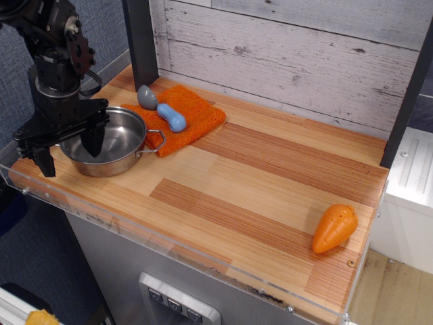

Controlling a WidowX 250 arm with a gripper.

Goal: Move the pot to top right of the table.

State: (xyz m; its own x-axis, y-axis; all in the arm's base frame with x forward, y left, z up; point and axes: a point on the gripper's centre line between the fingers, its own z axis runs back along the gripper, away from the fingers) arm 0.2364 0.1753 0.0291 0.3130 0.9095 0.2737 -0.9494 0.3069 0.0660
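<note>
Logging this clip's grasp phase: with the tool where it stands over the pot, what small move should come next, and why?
Probably close the tool on the pot's near-left rim. It stands open and low, one finger inside the bowl, the other outside the wall, so the rim sits between them. The pot still rests at the table's left end, against the orange cloth, so a grip must come before any carrying.
</note>
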